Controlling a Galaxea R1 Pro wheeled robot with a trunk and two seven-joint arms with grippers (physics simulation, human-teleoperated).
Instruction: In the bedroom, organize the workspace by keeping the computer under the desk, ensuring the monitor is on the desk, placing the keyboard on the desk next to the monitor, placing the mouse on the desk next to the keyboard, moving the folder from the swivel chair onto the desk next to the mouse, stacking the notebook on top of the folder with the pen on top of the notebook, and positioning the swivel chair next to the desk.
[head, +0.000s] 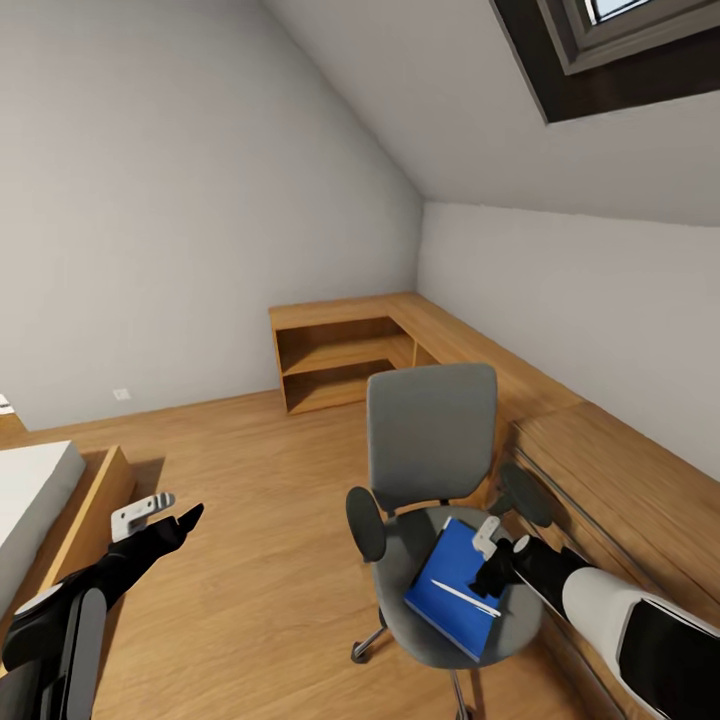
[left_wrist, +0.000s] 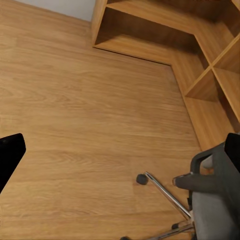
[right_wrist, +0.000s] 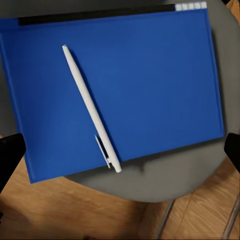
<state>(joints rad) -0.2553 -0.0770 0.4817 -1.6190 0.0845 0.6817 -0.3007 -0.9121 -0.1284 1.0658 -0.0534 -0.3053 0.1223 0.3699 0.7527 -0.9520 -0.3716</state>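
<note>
You are early in the job: the one flat blue folder-like item (head: 455, 590), possibly folder and notebook stacked, lies on the seat of the one grey upholstered swivel chair (head: 430, 440) with one slim white pen (right_wrist: 91, 108) across it, so all of it has yet to go to the counter. Your right gripper (head: 490, 545) hovers just above that blue cover with its jaws spread and empty. Your left gripper (head: 160, 512) hangs spread over the wooden floor (left_wrist: 90, 110), carrying nothing.
</note>
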